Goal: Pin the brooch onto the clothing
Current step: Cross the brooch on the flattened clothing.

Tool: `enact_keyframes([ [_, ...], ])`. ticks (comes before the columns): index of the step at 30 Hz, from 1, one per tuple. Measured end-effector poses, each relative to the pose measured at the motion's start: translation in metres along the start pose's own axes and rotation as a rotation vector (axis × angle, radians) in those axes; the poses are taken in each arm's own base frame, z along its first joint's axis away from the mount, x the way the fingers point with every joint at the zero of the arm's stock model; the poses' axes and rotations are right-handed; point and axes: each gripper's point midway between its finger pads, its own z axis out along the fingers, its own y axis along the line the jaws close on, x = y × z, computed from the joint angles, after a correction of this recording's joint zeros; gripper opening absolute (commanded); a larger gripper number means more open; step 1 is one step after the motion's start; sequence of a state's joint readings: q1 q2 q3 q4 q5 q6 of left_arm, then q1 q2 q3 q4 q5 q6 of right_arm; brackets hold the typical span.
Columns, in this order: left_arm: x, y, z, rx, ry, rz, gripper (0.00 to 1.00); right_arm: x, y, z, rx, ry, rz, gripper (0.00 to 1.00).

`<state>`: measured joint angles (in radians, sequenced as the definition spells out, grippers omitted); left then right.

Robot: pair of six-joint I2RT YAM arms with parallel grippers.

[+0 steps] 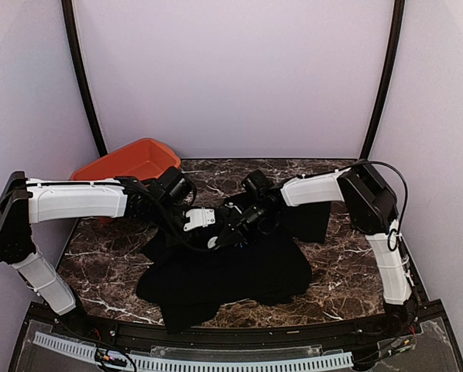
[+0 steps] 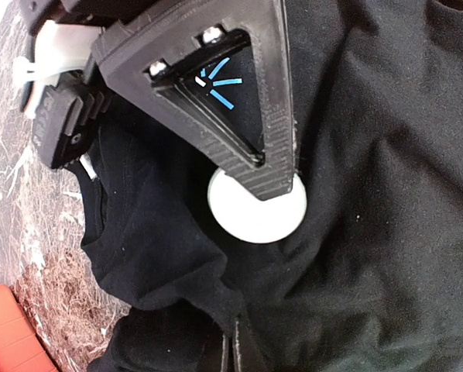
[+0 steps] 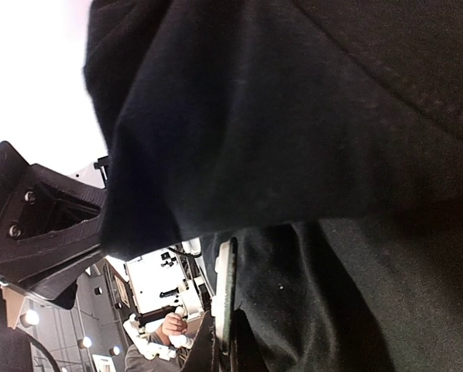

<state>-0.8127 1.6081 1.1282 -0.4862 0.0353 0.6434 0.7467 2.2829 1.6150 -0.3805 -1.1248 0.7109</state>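
While the left gripper (image 2: pixel 231 353) is clenched, the right gripper (image 2: pixel 272 182), grasping the small pale round brooch (image 2: pixel 255 215), should press it flat onto the black fabric T-shirt (image 2: pixel 386 232).

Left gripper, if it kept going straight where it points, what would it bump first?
Probably the black T-shirt bunched at the left gripper's tips; the brooch lies just beyond, depth unclear.

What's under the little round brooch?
Black T-shirt cloth is right under the brooch. A finger of the right gripper covers the brooch's top edge. Whatever lies beneath the cloth there is hidden.
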Motion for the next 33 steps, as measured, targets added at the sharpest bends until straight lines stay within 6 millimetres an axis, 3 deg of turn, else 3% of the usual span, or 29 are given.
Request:
enact_keyframes([
  [20, 0.000, 0.000, 0.000, 0.001, 0.000, 0.000, 0.01, -0.012, 0.028, -0.004, -0.025, -0.024, -0.077, 0.00],
  [26, 0.001, 0.001, 0.000, -0.007, 0.004, 0.000, 0.01, -0.011, 0.026, -0.002, -0.023, -0.020, -0.075, 0.00],
  [33, 0.002, 0.003, 0.000, -0.015, 0.011, -0.001, 0.01, 0.000, 0.002, 0.003, 0.002, -0.004, -0.015, 0.00],
])
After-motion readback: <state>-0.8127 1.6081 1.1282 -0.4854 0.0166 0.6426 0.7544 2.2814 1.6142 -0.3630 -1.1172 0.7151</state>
